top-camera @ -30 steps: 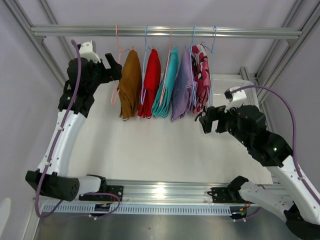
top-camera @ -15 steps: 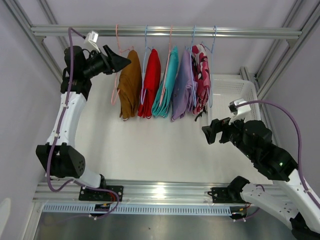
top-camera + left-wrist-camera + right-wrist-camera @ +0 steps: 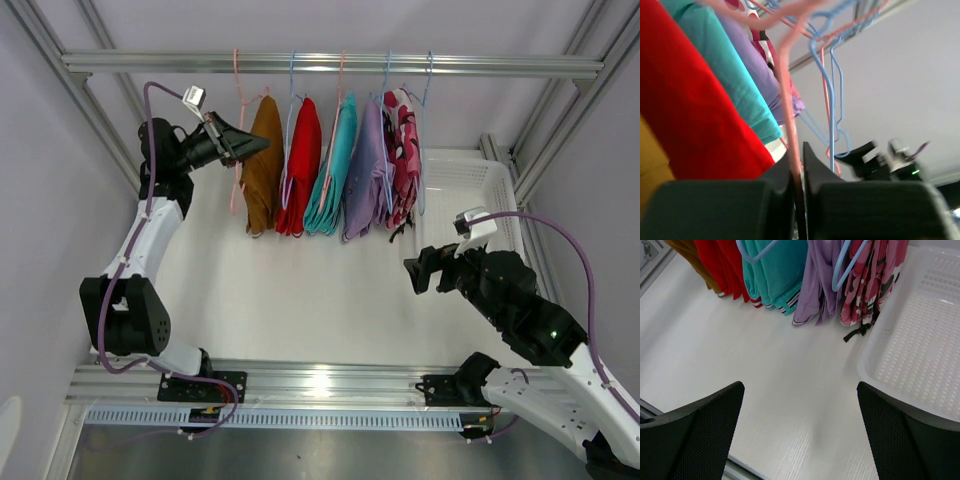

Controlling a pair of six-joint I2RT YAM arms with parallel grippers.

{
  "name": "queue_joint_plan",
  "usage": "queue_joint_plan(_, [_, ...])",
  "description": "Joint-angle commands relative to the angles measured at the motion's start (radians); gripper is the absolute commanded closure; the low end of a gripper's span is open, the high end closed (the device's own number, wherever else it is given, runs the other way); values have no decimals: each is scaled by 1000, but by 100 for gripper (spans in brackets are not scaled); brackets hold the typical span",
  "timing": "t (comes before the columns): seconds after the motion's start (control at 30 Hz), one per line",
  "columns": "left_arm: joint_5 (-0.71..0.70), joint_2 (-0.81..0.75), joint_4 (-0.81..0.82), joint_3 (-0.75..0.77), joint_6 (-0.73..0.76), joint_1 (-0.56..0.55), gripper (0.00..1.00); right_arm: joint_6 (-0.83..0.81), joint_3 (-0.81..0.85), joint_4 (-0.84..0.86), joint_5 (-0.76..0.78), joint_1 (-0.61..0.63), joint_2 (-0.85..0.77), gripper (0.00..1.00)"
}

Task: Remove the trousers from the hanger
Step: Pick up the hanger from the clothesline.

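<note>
fingers [image 3: 775, 177] of left gripper [image 3: 250, 146] pinched on pink hanger [image 3: 789, 90] wire, upright between them; mustard-brown trousers [image 3: 262, 170] hang just beside; right gripper [image 3: 412, 272] spread wide, well apart.

No text, label, brand, number or sign can be read in any of the three views.
</note>
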Motion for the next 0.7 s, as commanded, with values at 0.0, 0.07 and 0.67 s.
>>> queue_joint_plan(0.0, [84,-19,358,-11,-161,25,99,7,-4,41,-2,7,23,1])
queue_joint_plan(0.07, [82,-16,450,-19,-198,29,99,7,-9,44,-3,6,23,0])
queue_joint_plan(0.67, [-20,-124,379,118,-238,73,100,12,-27,42,-3,7,13,1])
